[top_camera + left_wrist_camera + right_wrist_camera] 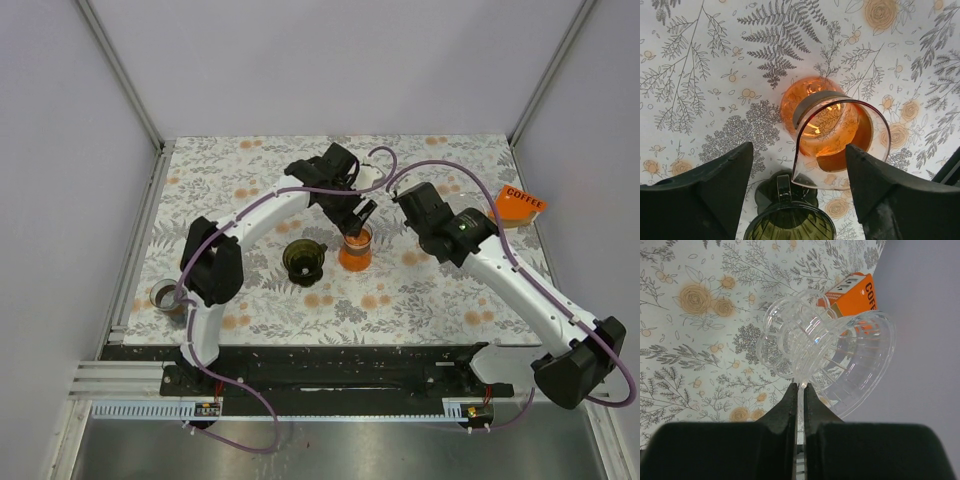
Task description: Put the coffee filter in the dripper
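Observation:
My right gripper (800,385) is shut on the thin handle of a clear ribbed glass dripper (825,347) and holds it above the table; in the top view the gripper (400,195) sits by that dripper (368,177). My left gripper (799,148) is open and empty, hovering over an orange glass carafe (835,130) that stands at the table's middle (355,252). A dark green dripper (304,258) stands just left of the carafe and shows at the bottom of the left wrist view (790,222). No paper coffee filter shows in any view.
An orange coffee box (520,205) lies at the right edge of the floral cloth and shows behind the clear dripper (855,292). A small brown glass cup (165,297) stands at the near left. Grey walls close in the back and sides.

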Action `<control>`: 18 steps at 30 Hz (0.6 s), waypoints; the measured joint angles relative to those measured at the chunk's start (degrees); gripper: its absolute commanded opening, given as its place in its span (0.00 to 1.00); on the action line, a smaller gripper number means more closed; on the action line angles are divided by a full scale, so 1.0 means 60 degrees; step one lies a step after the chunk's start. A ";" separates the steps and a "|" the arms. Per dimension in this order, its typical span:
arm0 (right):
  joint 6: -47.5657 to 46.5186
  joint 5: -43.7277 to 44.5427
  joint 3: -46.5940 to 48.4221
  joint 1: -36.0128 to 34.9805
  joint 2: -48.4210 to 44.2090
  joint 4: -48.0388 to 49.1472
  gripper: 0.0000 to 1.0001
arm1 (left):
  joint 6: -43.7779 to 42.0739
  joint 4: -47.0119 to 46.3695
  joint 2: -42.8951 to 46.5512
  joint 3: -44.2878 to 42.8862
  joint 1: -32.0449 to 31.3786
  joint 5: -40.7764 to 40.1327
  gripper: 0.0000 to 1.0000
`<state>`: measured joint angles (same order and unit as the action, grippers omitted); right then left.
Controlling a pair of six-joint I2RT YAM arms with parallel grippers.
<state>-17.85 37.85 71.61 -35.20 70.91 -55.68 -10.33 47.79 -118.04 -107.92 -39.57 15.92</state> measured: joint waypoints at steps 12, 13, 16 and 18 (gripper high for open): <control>-0.1239 -0.1337 0.1213 -0.0922 0.0798 -0.0069 0.00 | -0.0106 0.0379 0.2149 -0.0211 0.1592 0.0590 0.89; -0.1366 -0.1614 0.1381 -0.1064 0.0860 -0.0047 0.00 | -0.0102 0.0361 0.2368 -0.0146 0.1931 0.0623 0.89; -0.1657 -0.2473 0.2000 -0.1461 0.1257 -0.0004 0.00 | -0.0095 0.0262 0.2951 0.0375 0.2823 0.0707 0.89; -0.1887 -0.2860 0.2368 -0.1778 0.1690 0.0106 0.00 | -0.0091 0.0248 0.3206 0.0805 0.3315 0.0754 0.89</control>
<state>-29.17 20.69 85.82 -45.87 81.06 -55.05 -10.87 49.28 -98.80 -103.09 -19.68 20.45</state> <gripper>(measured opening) 0.048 0.883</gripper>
